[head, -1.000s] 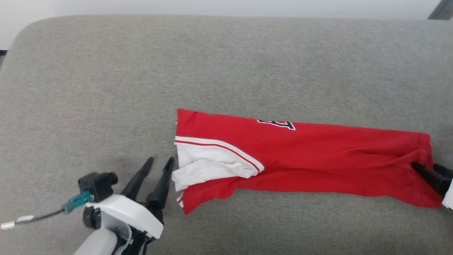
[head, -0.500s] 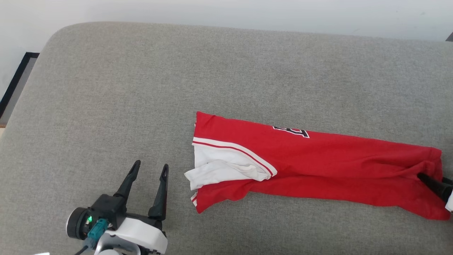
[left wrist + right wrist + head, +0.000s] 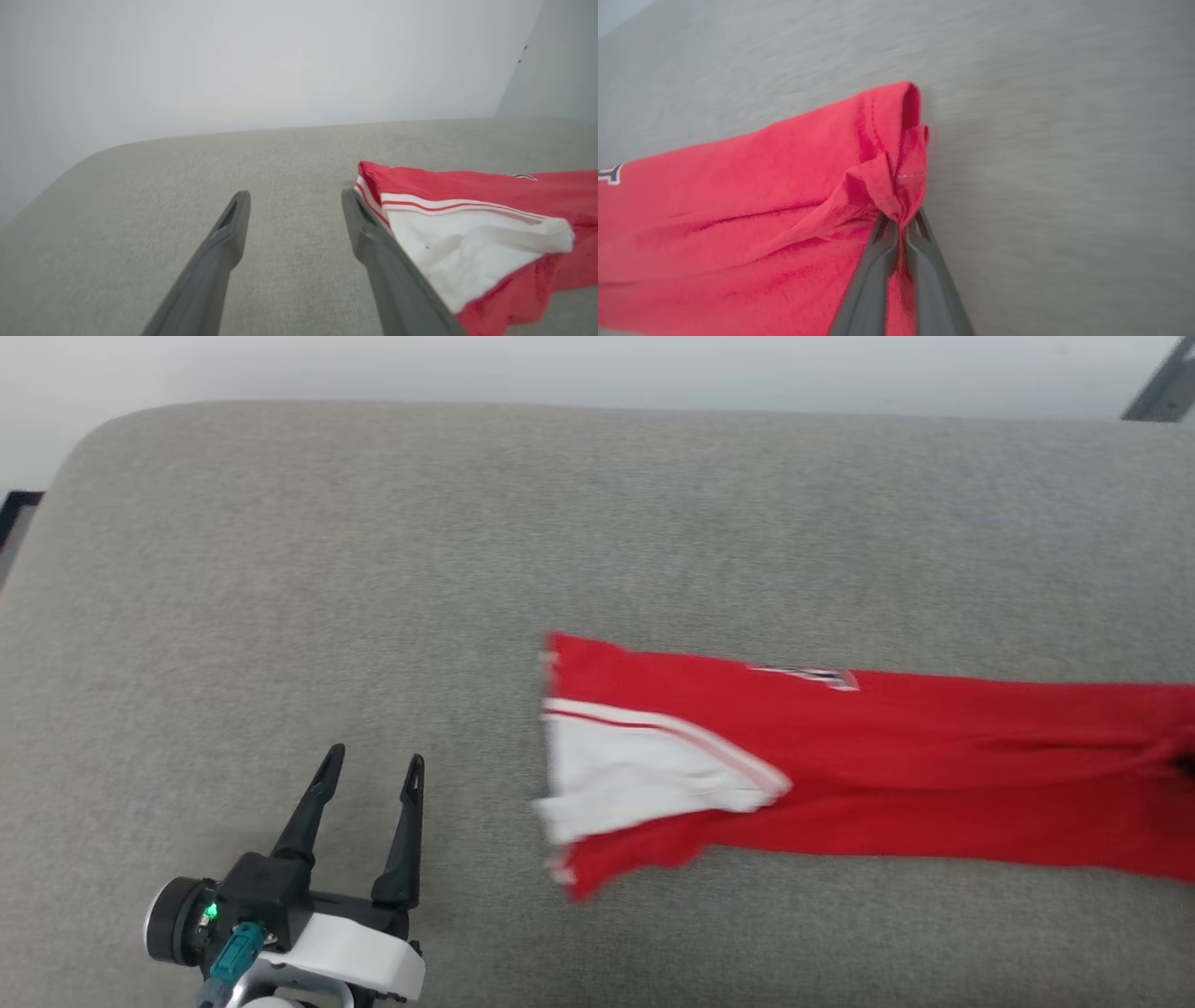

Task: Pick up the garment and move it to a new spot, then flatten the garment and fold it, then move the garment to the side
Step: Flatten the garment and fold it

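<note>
Head camera looked down from above onto grey woven-fabric cushion [image 3: 373, 569], far edge in frame. Left wrist camera sat low, near cushion, faced along left gripper [image 3: 295, 196] toward pale wall [image 3: 280, 70]. Right wrist camera very close, faced along right gripper [image 3: 900, 219]. All three shared red fabric jersey garment [image 3: 934, 756]: left wrist saw white-sleeve end, right wrist opposite end.

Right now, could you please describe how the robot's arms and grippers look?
The left gripper has two long, tapered dark fingers, a black body with a green light, a teal connector and a white shell. The right gripper shows similar fingers.
</note>
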Motion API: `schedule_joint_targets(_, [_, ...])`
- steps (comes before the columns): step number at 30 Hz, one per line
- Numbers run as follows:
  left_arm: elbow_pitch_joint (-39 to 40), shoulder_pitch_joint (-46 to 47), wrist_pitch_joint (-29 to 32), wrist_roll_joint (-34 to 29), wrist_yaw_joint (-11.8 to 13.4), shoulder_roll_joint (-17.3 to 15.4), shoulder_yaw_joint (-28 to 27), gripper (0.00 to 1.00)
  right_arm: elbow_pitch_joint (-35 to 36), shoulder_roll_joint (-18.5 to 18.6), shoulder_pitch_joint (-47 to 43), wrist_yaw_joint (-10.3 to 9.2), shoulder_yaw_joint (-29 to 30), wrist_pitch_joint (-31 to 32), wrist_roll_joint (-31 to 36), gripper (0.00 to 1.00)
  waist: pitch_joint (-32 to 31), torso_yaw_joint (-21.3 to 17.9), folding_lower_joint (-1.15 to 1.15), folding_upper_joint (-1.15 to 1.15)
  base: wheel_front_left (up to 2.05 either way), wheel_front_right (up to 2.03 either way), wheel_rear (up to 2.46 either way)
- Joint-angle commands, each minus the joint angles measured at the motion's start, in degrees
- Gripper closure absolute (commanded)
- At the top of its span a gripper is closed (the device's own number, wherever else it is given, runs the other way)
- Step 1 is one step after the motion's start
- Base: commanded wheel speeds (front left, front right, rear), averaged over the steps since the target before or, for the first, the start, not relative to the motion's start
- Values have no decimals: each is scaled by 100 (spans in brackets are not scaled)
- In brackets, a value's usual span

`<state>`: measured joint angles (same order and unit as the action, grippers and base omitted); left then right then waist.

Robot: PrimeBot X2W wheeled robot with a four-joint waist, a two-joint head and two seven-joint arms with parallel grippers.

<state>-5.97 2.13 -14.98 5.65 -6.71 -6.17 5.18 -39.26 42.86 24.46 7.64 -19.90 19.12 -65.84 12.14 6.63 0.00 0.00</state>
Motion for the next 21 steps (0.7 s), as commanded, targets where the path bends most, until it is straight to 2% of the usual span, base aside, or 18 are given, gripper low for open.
schedule_joint_targets(1, [70, -54, -27, -88, -27, -16, -43, 0, -115, 193, 78, -17, 158, -94, 44, 100, 17, -112, 0, 0, 0, 0, 0])
schedule_joint_targets(5, [113, -42, -27, -143, -61, -5, -63, 0, -512, 713, 85, -17, 434, -282, 300, 100, 53, -218, 0, 0, 0, 0, 0])
schedule_joint_targets(9, [111, -15, -27, -148, -72, 8, -113, 0, -585, 725, 159, -15, 576, -320, 301, 100, 65, -296, 0, 0, 0, 0, 0])
schedule_joint_targets(12, [94, -44, -27, -147, -73, 34, -138, 0, -374, 704, 145, -15, 579, -270, 377, 100, 53, -354, 0, 0, 0, 0, 0])
schedule_joint_targets(16, [10, -108, -27, -173, -80, 60, -124, 0, 388, 483, 5, -15, 369, 22, 396, 100, 17, -378, 0, 0, 0, 0, 0])
schedule_joint_targets(21, [-58, -115, -27, -156, -83, 113, -140, 0, 1838, 168, -180, -15, 83, 501, 509, 100, -11, -338, 0, 0, 0, 0, 0])
